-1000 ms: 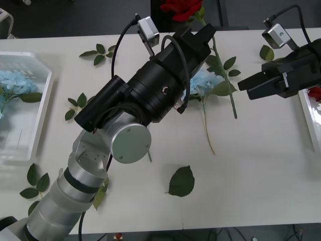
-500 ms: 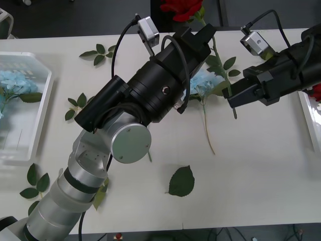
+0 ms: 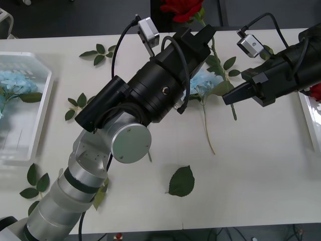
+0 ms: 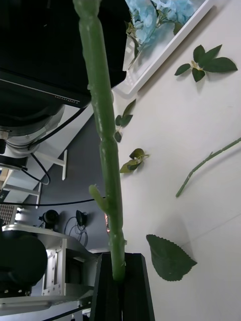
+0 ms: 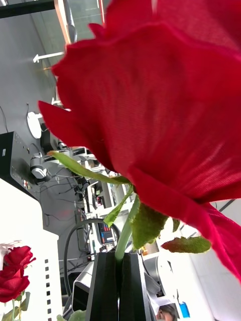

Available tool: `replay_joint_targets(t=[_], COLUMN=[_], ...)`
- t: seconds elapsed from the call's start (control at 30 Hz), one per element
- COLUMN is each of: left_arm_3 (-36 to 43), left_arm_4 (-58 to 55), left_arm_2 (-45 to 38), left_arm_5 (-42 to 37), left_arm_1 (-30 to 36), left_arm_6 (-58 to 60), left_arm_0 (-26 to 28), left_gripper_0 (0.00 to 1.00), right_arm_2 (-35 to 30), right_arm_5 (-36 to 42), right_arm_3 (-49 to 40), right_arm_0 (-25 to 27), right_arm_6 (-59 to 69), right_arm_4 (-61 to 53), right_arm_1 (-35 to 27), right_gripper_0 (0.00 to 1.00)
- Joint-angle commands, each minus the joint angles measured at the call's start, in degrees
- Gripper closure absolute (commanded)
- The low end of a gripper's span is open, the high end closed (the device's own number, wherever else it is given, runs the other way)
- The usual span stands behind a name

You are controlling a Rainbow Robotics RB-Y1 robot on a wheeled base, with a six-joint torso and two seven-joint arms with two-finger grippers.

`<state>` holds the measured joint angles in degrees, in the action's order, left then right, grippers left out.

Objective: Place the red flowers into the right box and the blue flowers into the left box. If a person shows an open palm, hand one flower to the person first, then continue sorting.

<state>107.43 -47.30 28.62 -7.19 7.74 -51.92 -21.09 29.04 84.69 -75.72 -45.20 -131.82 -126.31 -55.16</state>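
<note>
Left gripper (image 3: 204,34): we find its fingers (image 5: 108,286) pressed together on the stem just under a red rose (image 3: 181,8), bloom raised past the bench's (image 3: 261,165) far edge.
Right gripper (image 3: 231,96): we find its fingers (image 4: 135,291) clamped on the same stem's lower end.
Blue flower (image 3: 203,83): lying on the bench between the grippers.

White table (image 3: 261,165) w/ loose green bits: one big leaf (image 3: 181,181) near the front edge, centre; leaf sprigs at far left (image 3: 98,52), mid-left (image 3: 76,106) & near-left corner (image 3: 35,183). Dark floor (image 3: 75,20) beyond the far edge.
</note>
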Motion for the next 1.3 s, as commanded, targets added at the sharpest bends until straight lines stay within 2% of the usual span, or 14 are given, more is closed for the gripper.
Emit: replay_joint_targets(t=[0.03, 0.07, 0.1, 0.13, 0.8, 1.03, 1.2, 1.3], left_arm_3=[1.21, 1.21, 1.21, 1.21, 1.21, 1.21, 1.21, 1.21], left_arm_4=[-0.43, -0.43, -0.43, -0.43, -0.43, -0.43, -0.43, -0.43], left_arm_2=[0.47, 0.47, 0.47, 0.47, 0.47, 0.47, 0.47, 0.47], left_arm_5=[0.77, 0.77, 0.77, 0.77, 0.77, 0.77, 0.77, 0.77], left_arm_1=[-1.58, -1.58, -1.58, -1.58, -1.58, -1.58, -1.58, -1.58], left_arm_6=[-2.66, -2.66, -2.66, -2.66, -2.66, -2.66, -2.66, -2.66], left_arm_0=[0.62, 0.62, 0.62, 0.62, 0.62, 0.62, 0.62, 0.62], left_gripper_0=[1.0, 0.84, 0.29, 0.0, 0.0, 0.0, 0.0, 0.0], right_arm_2=[-0.83, -0.83, -0.74, -0.83, -0.83, -3.29, -7.42, -7.77], right_arm_5=[-0.57, -0.49, -0.49, -0.49, -1.54, -6.37, -9.36, -11.65], right_arm_3=[-1.36, -1.36, -1.36, -1.36, -1.36, 1.1, 7.78, 10.59], right_arm_0=[0.47, 0.47, 0.47, 0.47, 0.47, 0.38, 0.12, 0.12], right_arm_6=[2.18, 2.27, 2.45, 2.53, 4.29, 5.79, 5.35, 4.99], right_arm_4=[0.89, 0.89, 0.89, 0.89, 1.16, 10.21, 20.67, 27.35], right_arm_1=[0.67, 0.67, 0.58, 0.5, -1.79, -6.62, -9.88, -12.16], right_gripper_0=[1.0, 1.0, 1.0, 1.0, 1.0, 1.0, 1.0, 1.0])
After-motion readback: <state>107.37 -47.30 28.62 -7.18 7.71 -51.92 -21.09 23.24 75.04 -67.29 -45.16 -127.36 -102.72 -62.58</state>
